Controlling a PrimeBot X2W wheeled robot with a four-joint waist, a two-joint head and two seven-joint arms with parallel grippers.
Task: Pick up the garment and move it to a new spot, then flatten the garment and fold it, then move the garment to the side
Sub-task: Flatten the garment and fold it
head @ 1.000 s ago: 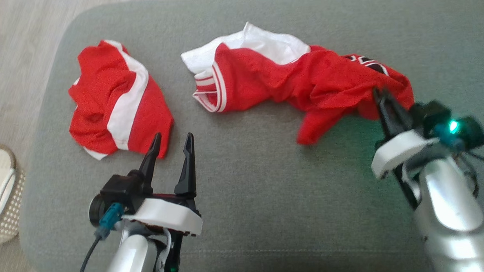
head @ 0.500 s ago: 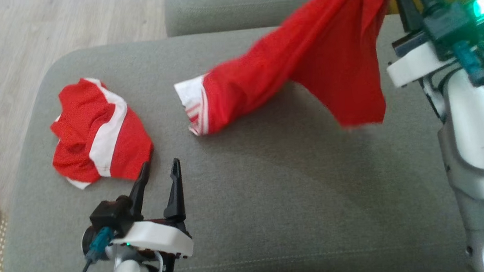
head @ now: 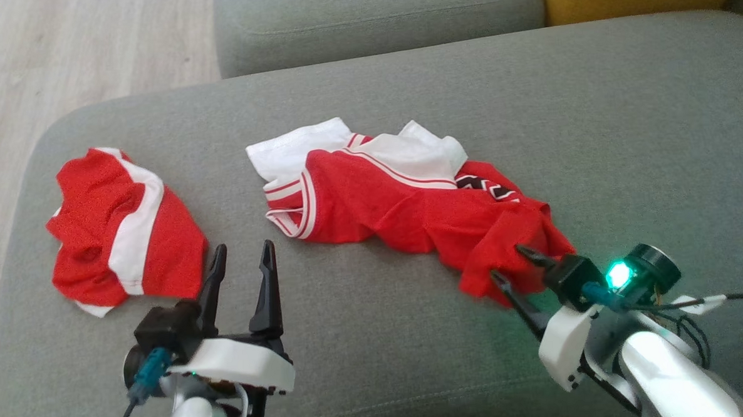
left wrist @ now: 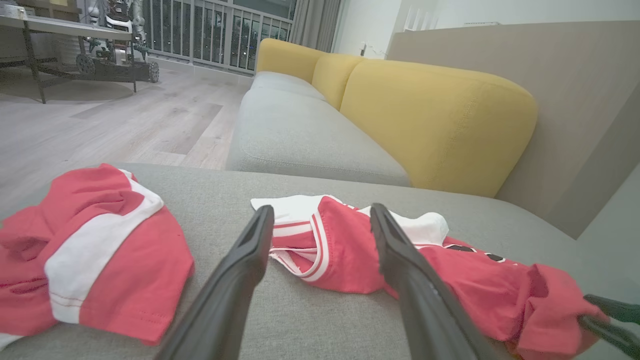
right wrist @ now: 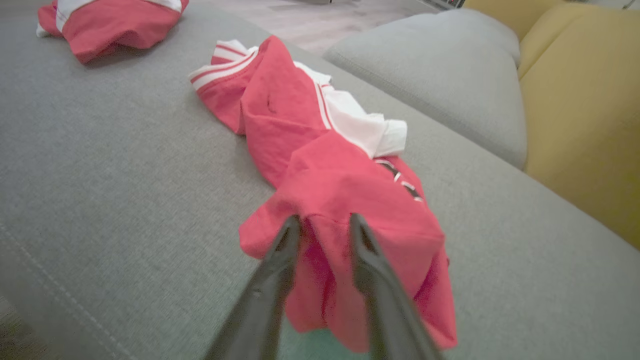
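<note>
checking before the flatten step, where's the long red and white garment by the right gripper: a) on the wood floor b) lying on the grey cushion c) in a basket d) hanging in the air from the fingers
b: the red and white garment lies crumpled on the grey cushion, with the fingers of the right gripper parted at its near red end.

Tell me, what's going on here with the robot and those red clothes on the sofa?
A two-armed robot is working on a crumpled red-and-white garment lying on the grey sofa cushion. Its right gripper sits at the garment's near end with its jaws parted, so the cloth is not clamped. The left gripper is open and empty, poised beside a second red garment further left. Nothing has been flattened or folded yet.
</note>
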